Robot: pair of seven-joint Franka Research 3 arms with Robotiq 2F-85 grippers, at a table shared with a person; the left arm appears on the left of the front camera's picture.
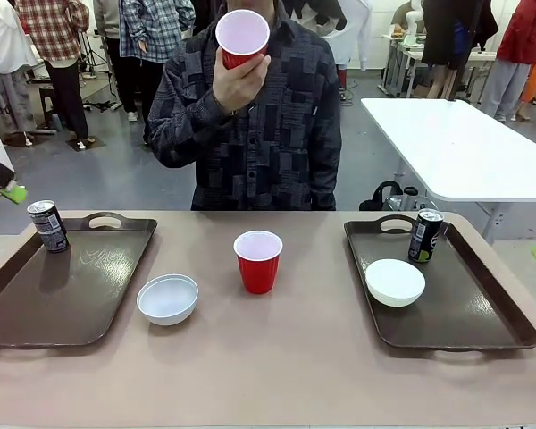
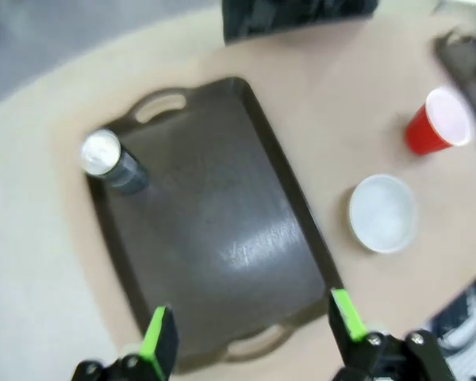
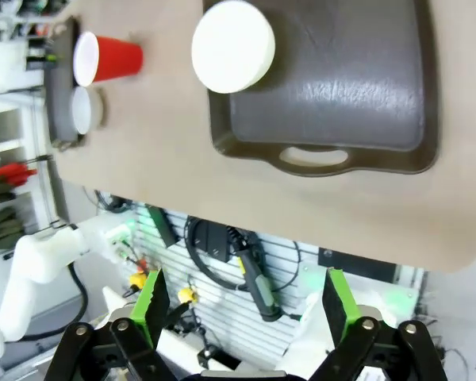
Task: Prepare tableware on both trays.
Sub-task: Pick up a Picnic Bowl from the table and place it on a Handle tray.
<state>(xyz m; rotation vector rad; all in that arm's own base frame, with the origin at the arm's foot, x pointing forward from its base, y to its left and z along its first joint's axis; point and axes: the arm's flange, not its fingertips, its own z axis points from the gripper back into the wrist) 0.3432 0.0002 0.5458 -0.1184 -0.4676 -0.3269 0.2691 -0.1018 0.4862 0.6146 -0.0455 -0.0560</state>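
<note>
The left claw (image 2: 250, 313) and right claw (image 3: 242, 294) hung released, empty. On the tan bench (image 1: 277, 366), a clumsy pinch could tip the red plastic cup (image 1: 257, 261) beside the round white bowl (image 1: 167, 299).

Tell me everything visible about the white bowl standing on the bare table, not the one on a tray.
The white bowl is small, round and smooth; whether plastic or ceramic I cannot tell. It stands upright, mouth up, and empty. It rests on the tan tabletop, close beside the left tray but apart from its rim, with the red cup standing apart on its other side, slightly farther from the robot. Only the tabletop touches it.
</note>
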